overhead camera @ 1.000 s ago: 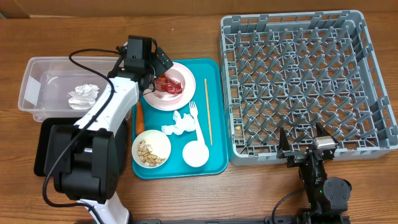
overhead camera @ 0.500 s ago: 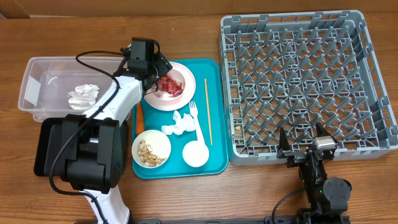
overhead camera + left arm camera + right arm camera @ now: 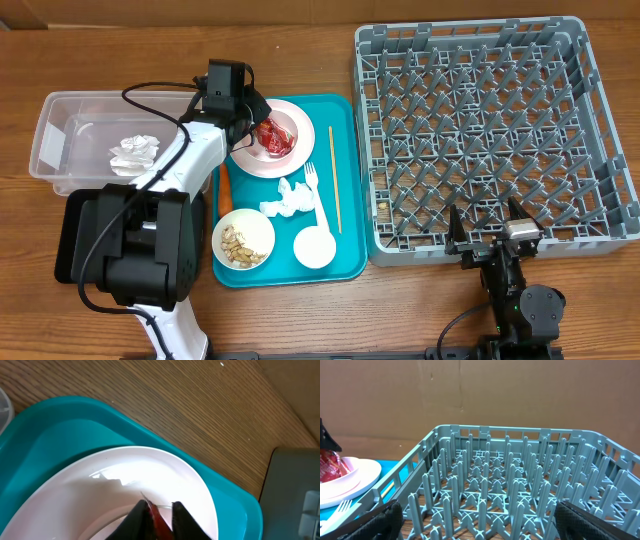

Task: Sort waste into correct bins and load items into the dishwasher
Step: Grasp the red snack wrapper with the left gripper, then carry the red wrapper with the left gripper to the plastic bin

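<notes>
On the pink plate (image 3: 300,122) lies the red snack wrapper (image 3: 273,138), and my left gripper (image 3: 258,128) is shut on it. The left wrist view shows both black fingers pinching the red wrapper (image 3: 159,521) over the plate (image 3: 100,490). The teal tray (image 3: 345,262) also carries a carrot (image 3: 225,187), a crumpled napkin (image 3: 288,200), a white fork (image 3: 316,190), a chopstick (image 3: 335,178), a bowl of food scraps (image 3: 243,240) and a small white cup (image 3: 315,247). My right gripper (image 3: 485,232) stands open in front of the grey dish rack (image 3: 480,130).
A clear tub (image 3: 60,135) holding a crumpled napkin (image 3: 133,152) stands at the left, with the black tray (image 3: 68,230) in front of it under my left arm's base. The right wrist view looks across the rack's pegs (image 3: 510,485).
My left gripper has come down onto the plate and closed its jaws on the red wrapper. The right arm has not moved.
</notes>
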You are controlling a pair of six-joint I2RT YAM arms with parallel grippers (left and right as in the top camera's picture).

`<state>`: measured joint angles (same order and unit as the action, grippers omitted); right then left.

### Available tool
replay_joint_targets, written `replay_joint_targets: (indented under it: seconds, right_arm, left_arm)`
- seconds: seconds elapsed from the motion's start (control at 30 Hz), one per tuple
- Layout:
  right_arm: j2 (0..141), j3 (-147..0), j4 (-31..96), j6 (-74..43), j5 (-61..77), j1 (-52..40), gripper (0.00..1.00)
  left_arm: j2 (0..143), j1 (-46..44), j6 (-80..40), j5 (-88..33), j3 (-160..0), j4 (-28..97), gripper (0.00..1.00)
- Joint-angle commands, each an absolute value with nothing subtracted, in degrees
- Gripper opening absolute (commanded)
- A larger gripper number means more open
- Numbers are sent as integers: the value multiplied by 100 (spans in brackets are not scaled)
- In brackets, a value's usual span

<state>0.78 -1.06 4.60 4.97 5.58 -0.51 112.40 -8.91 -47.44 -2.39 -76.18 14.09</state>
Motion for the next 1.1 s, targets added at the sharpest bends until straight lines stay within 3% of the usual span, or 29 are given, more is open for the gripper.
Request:
replay_joint_targets:
  seconds: [0.0,0.23,0.8,1.07]
  right_arm:
    - [16,-45,436,539,565,-91,100]
    - [16,-45,436,541,565,-91,100]
    - [16,-45,436,539,565,-91,100]
    - [16,-45,436,539,565,-91,100]
  left_arm:
    - [11032,-860,-4519,-370,-7760,1387,15]
    - [10871,-864,-4456,-432,-7762,1411,4]
    - [9894,-720,-3852,-534,-7765,1826,4]
    - [9489,-73,-3857,-539,-7765,2412,4]
